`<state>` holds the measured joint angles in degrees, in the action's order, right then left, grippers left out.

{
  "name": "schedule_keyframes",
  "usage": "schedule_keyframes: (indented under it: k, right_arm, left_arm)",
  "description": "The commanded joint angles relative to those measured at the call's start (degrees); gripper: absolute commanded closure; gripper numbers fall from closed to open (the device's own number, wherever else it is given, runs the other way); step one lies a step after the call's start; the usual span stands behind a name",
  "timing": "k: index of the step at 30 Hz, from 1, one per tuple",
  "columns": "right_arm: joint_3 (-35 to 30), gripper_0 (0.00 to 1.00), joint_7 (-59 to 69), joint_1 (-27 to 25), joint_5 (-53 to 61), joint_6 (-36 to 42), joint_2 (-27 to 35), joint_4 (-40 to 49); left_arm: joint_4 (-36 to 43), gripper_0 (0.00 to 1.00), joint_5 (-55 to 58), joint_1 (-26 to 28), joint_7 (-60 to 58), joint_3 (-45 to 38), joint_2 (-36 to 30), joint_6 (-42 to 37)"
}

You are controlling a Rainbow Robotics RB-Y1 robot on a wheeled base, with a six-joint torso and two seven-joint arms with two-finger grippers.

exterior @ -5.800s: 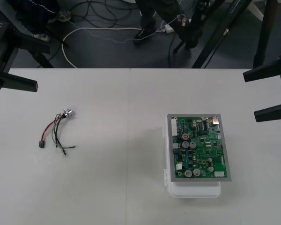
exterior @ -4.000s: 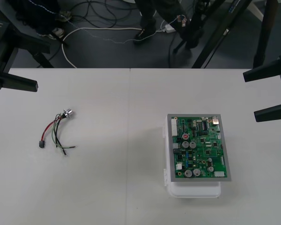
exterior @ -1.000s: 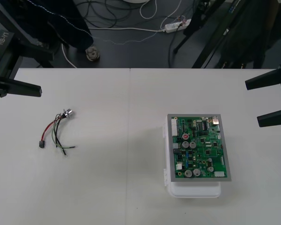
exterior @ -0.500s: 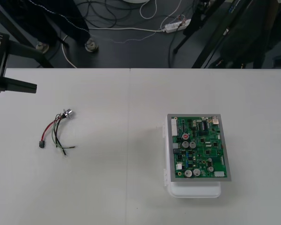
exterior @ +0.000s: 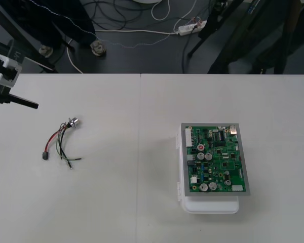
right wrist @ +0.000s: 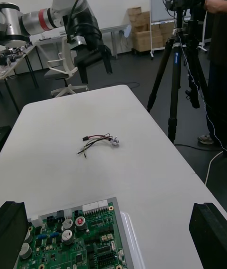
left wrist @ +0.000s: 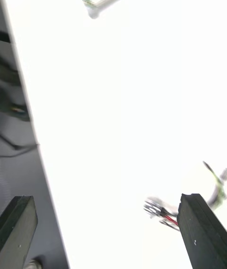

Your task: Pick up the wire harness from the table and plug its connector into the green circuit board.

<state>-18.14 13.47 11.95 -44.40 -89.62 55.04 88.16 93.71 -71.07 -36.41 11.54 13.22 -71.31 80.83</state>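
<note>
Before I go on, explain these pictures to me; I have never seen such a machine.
This is a robot with two arms, each ending in a two-fingered claw. One picture looks down on the table from above; the others come from cameras on the wrists. On the table lie a small bundle of wires and, apart from it, a green circuit board on a white base. The left claw hangs open near the wires; the right claw is open by the board. Neither holds anything.

Front view steeply overhead; wrist views lower, oblique; all 3 share harness, board
</note>
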Motion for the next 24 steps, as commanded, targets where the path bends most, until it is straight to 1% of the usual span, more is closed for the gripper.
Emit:
schedule_keyframes:
  k: [1, 2, 5, 6, 11, 18, 24]
  right_arm:
    - [-6.29, 0.0, -1.34, -7.47, 2.03, -0.38, -0.29, 6.85]
    - [-6.82, 0.0, -1.34, -8.08, 2.03, -0.38, -0.29, 7.64]
    - [-7.7, 0.0, -1.34, -9.58, 4.76, -0.38, -0.29, 9.93]
    - [-7.61, 0.0, -1.34, -9.67, 5.46, -0.38, -0.29, 10.02]
    - [-5.15, 0.0, -1.87, -11.51, 11.53, -0.38, -0.29, 10.28]
    - [-5.76, 0.0, -2.66, -11.78, 11.44, -0.38, -0.29, 12.13]
    - [-6.12, 0.0, -4.42, -10.98, 11.88, -0.38, -0.29, 15.99]
  left_arm:
    - [1.3, 0.13, 0.32, -10.44, 6.47, 13.06, -7.52, -6.21]
    - [1.3, 0.13, 0.23, -11.49, 7.53, 14.73, -7.96, -6.82]
    - [1.3, 0.13, -1.0, -17.2, 13.33, 22.9, -9.37, -8.93]
    - [1.3, 0.13, -1.17, -18.08, 14.12, 24.22, -9.55, -9.28]
    - [0.69, 0.13, -2.23, -25.38, 24.23, 35.03, -10.78, -13.24]
    - [-0.19, 0.13, -3.28, -31.79, 37.5, 45.67, -10.69, -18.86]
    - [-1.69, 0.13, -4.16, -37.24, 47.78, 57.44, -9.63, -27.21]
